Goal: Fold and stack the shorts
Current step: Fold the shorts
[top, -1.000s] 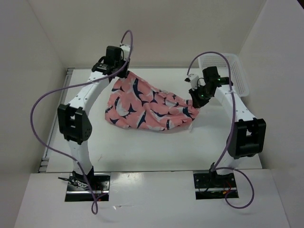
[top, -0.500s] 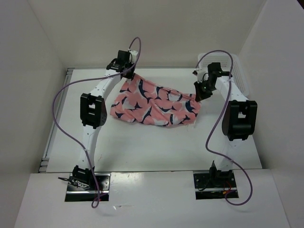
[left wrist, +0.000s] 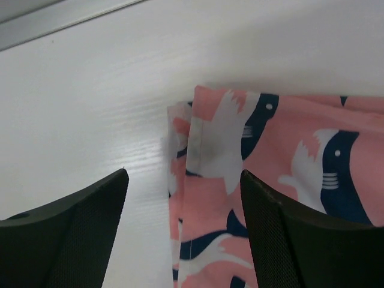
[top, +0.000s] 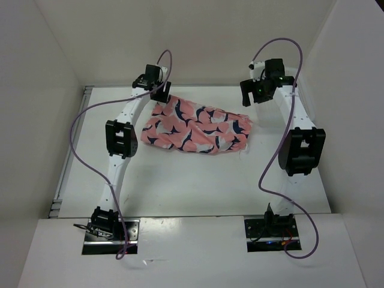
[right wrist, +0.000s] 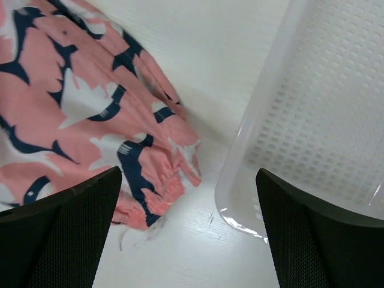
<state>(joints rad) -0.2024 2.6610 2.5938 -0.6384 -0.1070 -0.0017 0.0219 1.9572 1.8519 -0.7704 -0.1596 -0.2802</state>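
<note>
Though rumpled, shorts (top: 195, 127) near mesh basket (right wrist: 324, 120)

Bright, even light from above, with soft, faint shadows. The table (left wrist: 138, 153) shows a mild sheen; the dark fingers (left wrist: 66, 240) close to the wrist cameras blur slightly.

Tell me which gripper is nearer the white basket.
Right. The right gripper hovers open beside the basket rim; the left gripper sits across the shorts, over their opposite corner.
</note>
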